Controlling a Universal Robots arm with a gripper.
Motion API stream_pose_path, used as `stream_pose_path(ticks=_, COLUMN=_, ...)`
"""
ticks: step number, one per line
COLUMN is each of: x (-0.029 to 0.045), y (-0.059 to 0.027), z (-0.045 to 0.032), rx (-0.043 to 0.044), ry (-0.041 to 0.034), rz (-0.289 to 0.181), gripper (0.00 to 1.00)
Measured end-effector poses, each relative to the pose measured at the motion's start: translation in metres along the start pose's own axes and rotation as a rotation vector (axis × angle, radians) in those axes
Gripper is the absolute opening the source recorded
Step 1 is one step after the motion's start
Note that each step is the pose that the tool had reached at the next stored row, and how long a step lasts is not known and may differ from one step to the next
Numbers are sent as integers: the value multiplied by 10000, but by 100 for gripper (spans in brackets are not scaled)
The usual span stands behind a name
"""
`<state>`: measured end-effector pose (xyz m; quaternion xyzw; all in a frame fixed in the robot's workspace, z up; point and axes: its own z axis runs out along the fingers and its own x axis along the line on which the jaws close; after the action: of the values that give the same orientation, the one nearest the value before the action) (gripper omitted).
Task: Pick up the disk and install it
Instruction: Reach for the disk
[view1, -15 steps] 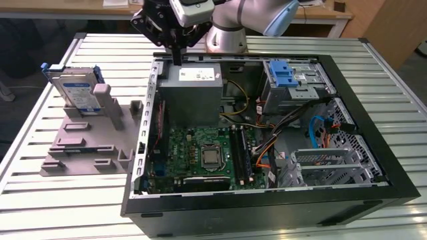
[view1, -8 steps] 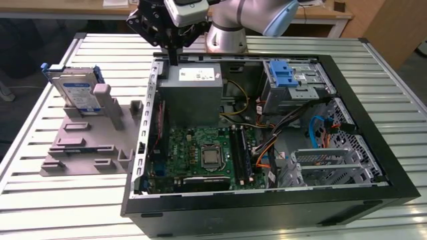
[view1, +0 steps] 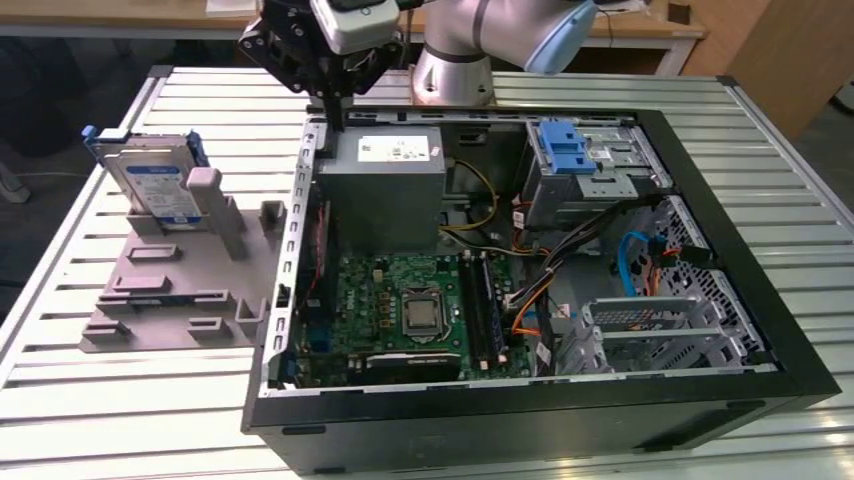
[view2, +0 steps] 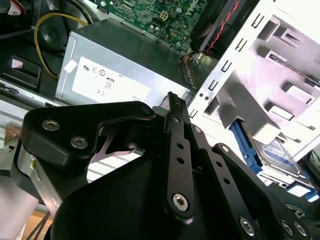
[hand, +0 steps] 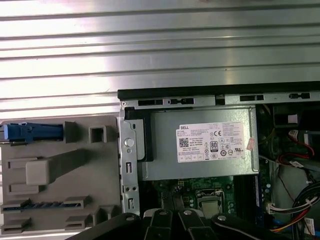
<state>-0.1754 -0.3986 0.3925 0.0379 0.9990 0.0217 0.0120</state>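
My hand: the gripper (view1: 330, 110) hangs over the back corner of the computer case (view1: 747, 250), just above the power supply (view1: 387, 190)
Its state: pressed together and pinching nothing, as the joined tips show in the second wrist view (view2: 172, 98)
The disk: standing on edge in the grey stand (view1: 174, 290) on the slatted table (view1: 80, 400), outside the case, untouched
Which way it lies: toward the exterior view's left of my hand and lower, with the case's side wall between us; clearly apart
Its axis: the blue top rail (hand: 32, 131) runs about parallel to the case's back wall, and the labelled broad face (view1: 150, 185) stands upright
Task so far: by my reckoning the pick-up is not yet made
Only arm: nothing else is nearer
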Motion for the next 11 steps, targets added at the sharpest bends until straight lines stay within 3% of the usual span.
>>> stream_pose_path(ticks=11, x=145, y=-10, z=0, rx=1, ry=16, rz=2, gripper=11)
